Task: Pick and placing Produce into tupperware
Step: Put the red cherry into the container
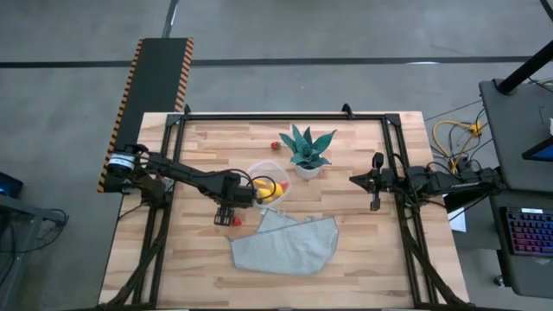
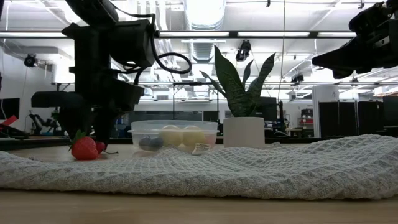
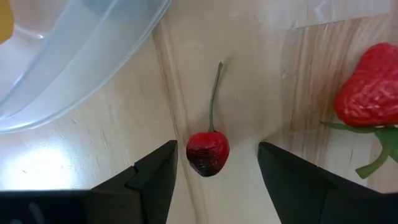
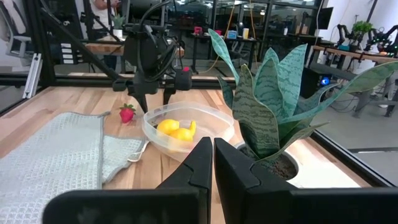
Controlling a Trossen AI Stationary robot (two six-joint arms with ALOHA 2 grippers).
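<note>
Near the tabletop's middle, lemons (image 1: 270, 192) and dark fruit (image 2: 149, 142) are already held in the tub (image 1: 269, 183). Beside it, a cherry (image 3: 208, 152) is straddled, ungripped, by the part-open left gripper (image 3: 214, 171); two strawberries (image 1: 237, 221) (image 1: 275, 145) remain out. The right gripper (image 4: 212, 163) is kept shut, empty.

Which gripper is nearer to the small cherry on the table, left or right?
Left. The left gripper is open with the cherry between its fingers. The right gripper, shut, waits beyond the potted plant.
</note>
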